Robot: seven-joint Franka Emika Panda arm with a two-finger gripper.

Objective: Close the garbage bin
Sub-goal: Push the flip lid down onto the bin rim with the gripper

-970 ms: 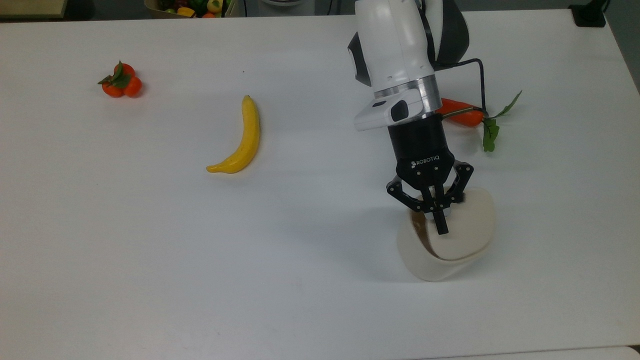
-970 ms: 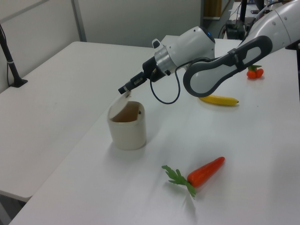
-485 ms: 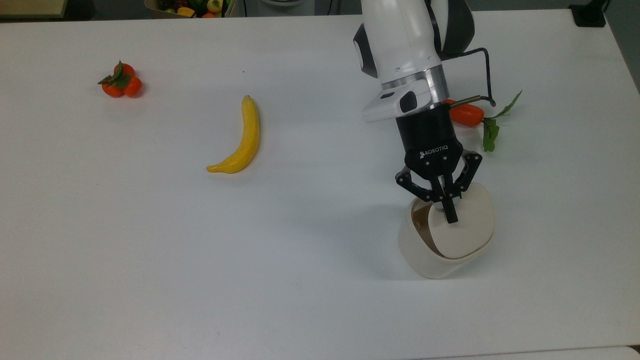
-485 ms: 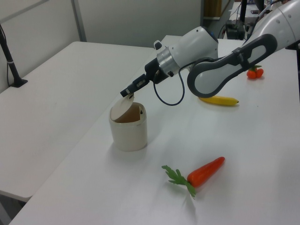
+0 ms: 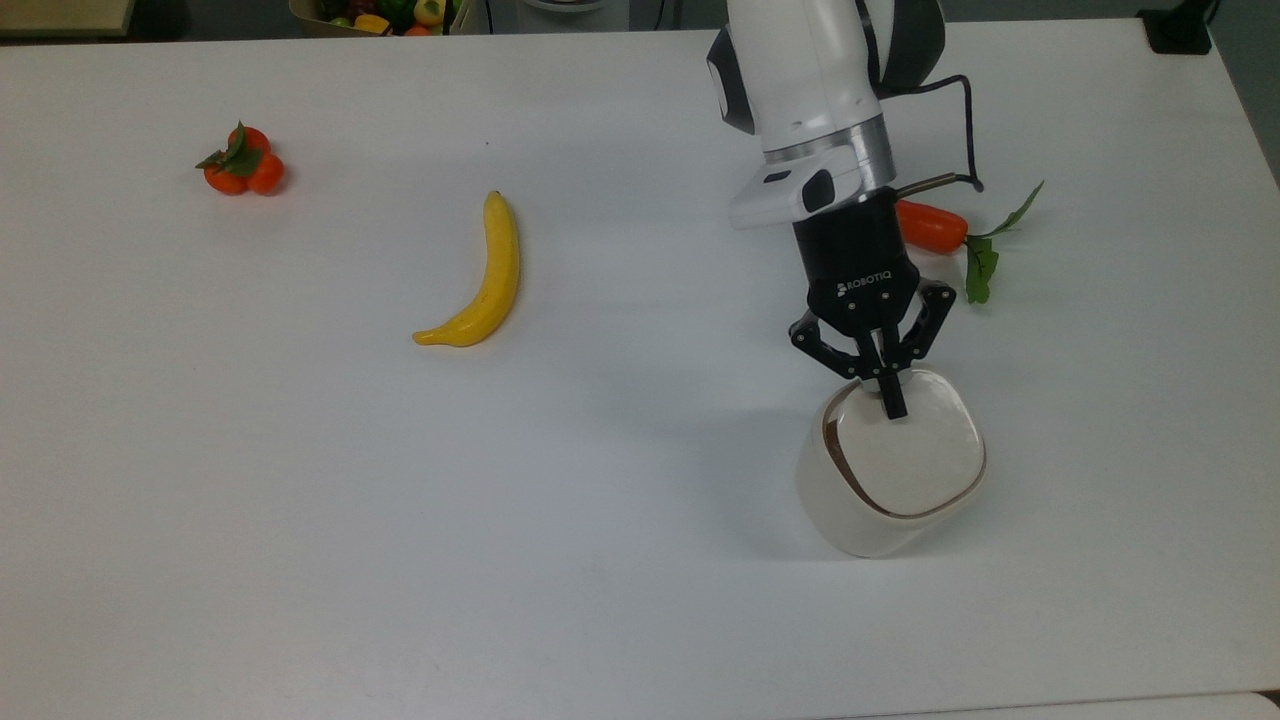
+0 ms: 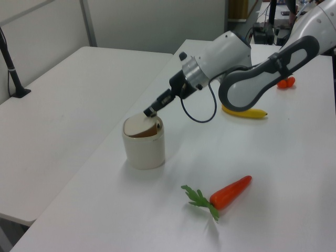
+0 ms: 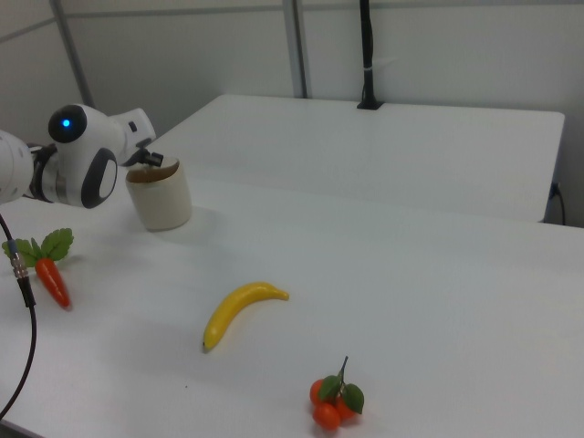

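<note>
The cream-white garbage bin [image 5: 850, 510] stands at the top view's lower right. Its flat lid [image 5: 905, 455] lies almost level on the rim, with a thin brown gap along its left edge. In the left view the bin [image 6: 143, 149] shows its lid [image 6: 137, 125] slightly raised on the right, with dark interior beneath. My gripper [image 5: 890, 402] is shut, its joined fingertips touching the lid's far edge, nothing held. The gripper [image 6: 150, 111] angles down onto the lid from the left view's right. In the right view the bin [image 7: 161, 203] sits beside the arm.
A banana [image 5: 481, 276] lies mid-table, and a cluster of tangerines [image 5: 243, 163] sits at the top view's far left. A carrot [image 5: 933, 228] with green leaves lies behind the arm. A basket of fruit [image 5: 385, 14] is past the table's far edge.
The lid has swung down from a steep tilt to nearly flat on the bin. My gripper followed it, moving toward the top view's upper edge and lower.
</note>
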